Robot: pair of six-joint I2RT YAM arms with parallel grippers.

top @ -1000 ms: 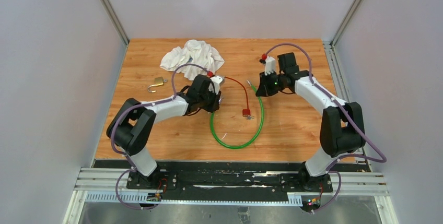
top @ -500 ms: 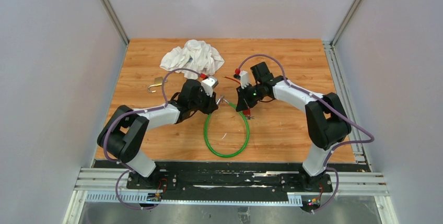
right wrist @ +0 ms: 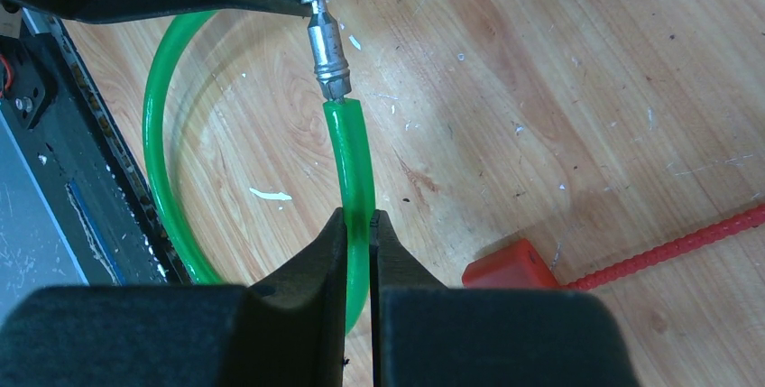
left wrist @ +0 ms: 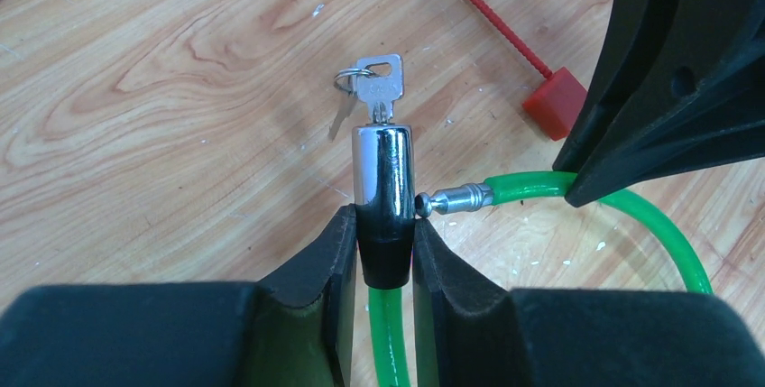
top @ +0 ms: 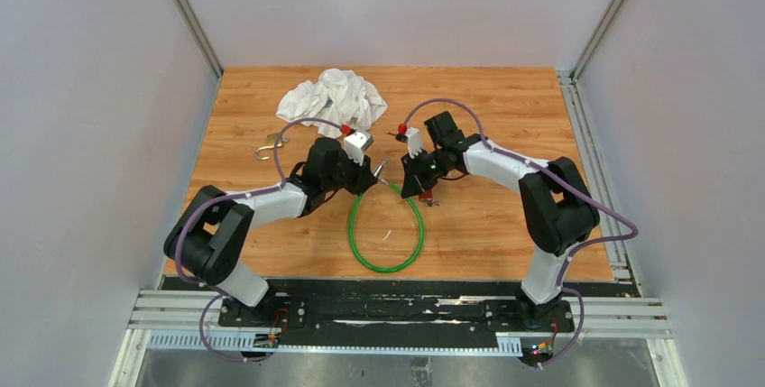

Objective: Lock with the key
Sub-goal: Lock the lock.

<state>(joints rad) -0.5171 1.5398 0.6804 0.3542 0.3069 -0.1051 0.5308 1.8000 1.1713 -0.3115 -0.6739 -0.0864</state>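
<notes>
A green cable lock (top: 388, 243) loops on the wooden table. My left gripper (left wrist: 382, 243) (top: 372, 170) is shut on its chrome and black lock barrel (left wrist: 382, 179), with a silver key (left wrist: 379, 89) stuck in the barrel's top. My right gripper (right wrist: 359, 234) (top: 410, 179) is shut on the green cable (right wrist: 354, 170) just behind its metal pin end (right wrist: 327, 40). The pin tip (left wrist: 451, 199) touches the side of the barrel, at its hole or beside it.
A red cable seal (top: 424, 194) lies under my right gripper; its block shows in the wrist views (right wrist: 510, 265) (left wrist: 557, 103). A brass padlock (top: 270, 145) lies at the left. A crumpled white cloth (top: 332, 96) sits at the back.
My right gripper has carried the cable's pin end leftward to the barrel. My left gripper has risen slightly. The green loop has narrowed.
</notes>
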